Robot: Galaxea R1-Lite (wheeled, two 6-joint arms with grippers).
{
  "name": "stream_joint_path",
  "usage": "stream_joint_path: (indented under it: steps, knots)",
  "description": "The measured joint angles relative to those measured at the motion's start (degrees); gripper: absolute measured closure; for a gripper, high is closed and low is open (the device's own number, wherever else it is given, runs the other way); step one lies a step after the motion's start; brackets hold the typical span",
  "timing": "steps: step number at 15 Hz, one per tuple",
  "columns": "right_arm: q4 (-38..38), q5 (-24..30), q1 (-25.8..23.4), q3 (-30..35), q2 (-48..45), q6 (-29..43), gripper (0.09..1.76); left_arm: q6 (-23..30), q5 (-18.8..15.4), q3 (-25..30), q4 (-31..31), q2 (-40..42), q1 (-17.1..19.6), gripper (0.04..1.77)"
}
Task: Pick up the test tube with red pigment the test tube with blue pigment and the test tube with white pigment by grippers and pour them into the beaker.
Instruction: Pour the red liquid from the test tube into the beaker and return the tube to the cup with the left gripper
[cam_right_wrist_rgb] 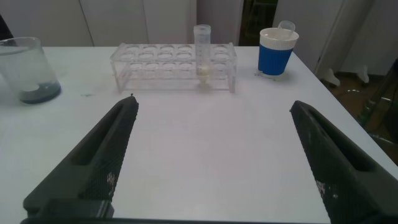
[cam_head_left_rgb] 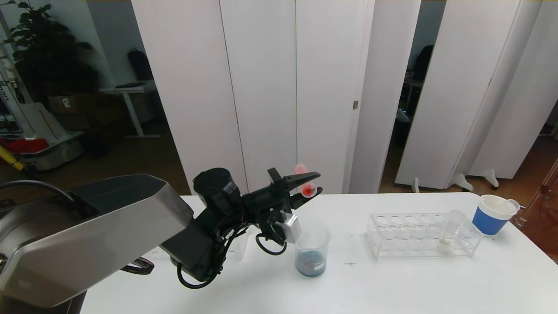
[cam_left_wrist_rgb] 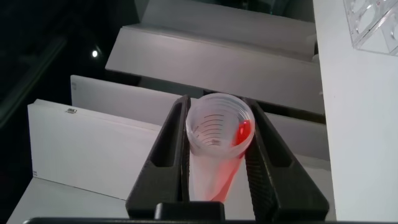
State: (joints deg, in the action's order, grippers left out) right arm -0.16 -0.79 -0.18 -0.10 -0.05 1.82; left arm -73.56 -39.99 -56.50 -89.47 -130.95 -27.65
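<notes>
Head view shows the left gripper (cam_head_left_rgb: 310, 189) raised above the table (cam_head_left_rgb: 392, 279), clamped on the tube with red liquid (cam_head_left_rgb: 305, 183), which is tipped with its mouth down and toward the camera and a red blob near the lower end. It hangs just above and behind the beaker (cam_head_left_rgb: 312, 253), which stands on the table with dark blue liquid already in its bottom.

The left wrist view looks straight into the tube's open mouth (cam_left_wrist_rgb: 220, 127), with black fingers (cam_left_wrist_rgb: 166, 155) pressing both sides of the wall. Faint graduation lines run inside it, but I read no numbers. The tube looks light, thin-walled and smooth, so it could slip or turn in the grip. A hold around the mid-length, as here, seems sensible, with only modest squeeze since the wall may crack or flex.

The tube with white liquid (cam_head_left_rgb: 449, 231) stands upright in the clear rack (cam_head_left_rgb: 392, 237), toward the rack's right end, and the right wrist view shows it too (cam_right_wrist_rgb: 203, 53). It probably wants a grip on its upper part, above the rack.

The right gripper (cam_right_wrist_rgb: 217, 155) hovers low over the table, well short of the rack, with its jaws spread wide and nothing between them.

A blue-and-white paper cup (cam_head_left_rgb: 492, 213) stands beyond the rack. The beaker carries a small white patch, too small to read.
</notes>
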Motion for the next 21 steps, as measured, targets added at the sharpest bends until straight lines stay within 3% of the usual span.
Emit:
stream_joint_path:
  steps: [21]
  knots:
    - [0.0,0.0,0.0,0.0,0.0,0.0,0.10,-2.4,0.4,-2.9,0.0,-0.6,0.6,1.21]
